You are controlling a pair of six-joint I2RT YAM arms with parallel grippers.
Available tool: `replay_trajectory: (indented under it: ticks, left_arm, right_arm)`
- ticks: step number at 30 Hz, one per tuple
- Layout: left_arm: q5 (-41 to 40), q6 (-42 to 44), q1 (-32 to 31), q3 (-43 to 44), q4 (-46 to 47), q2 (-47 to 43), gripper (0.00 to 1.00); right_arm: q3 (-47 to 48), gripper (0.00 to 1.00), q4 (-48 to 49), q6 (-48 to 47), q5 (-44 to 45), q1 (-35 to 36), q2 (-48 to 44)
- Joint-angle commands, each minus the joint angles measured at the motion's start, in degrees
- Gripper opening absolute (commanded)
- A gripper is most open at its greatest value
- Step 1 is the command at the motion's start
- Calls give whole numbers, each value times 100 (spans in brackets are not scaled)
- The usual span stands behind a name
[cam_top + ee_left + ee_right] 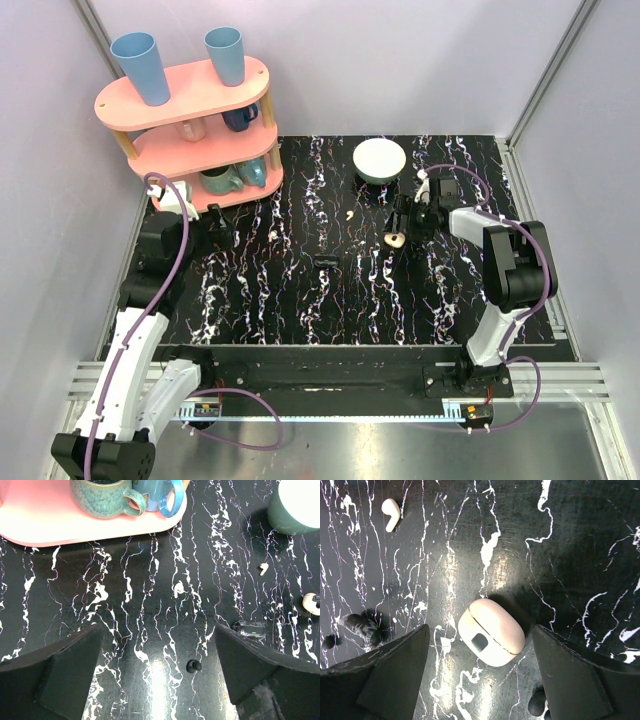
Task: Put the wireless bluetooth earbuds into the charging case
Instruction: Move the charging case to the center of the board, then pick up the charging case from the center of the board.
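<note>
Overhead wide, wrists near — case [491, 639] seemingly shared

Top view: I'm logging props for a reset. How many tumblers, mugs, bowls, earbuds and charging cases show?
Blue tumblers: 2
Mugs: 4
White bowl: 1
Earbuds: 2
Charging case: 1
Total: 10

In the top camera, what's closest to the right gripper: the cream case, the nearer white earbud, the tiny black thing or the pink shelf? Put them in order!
From the right gripper:
1. Small cream rounded case: between its fingers.
2. Whitish curved earbud: just left.
3. Small black object: farther left, nearer the bases.
4. Pink tiered shelf: far-left back corner.
</note>
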Motion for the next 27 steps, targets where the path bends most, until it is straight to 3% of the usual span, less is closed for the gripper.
replay_trajectory:
  ticks: [1, 17, 27]
  left_arm:
    - [130, -79, 39, -9, 140, -18, 99]
    - [157, -88, 48, 0, 149, 17, 99]
    - [210, -97, 48, -9, 158, 35, 99]
  right_arm:
    - [130, 91, 109, 26, -156, 150, 92]
    - [-196, 89, -233, 9, 159, 581, -348]
    - [358, 91, -1173, -931, 2178, 1187, -94]
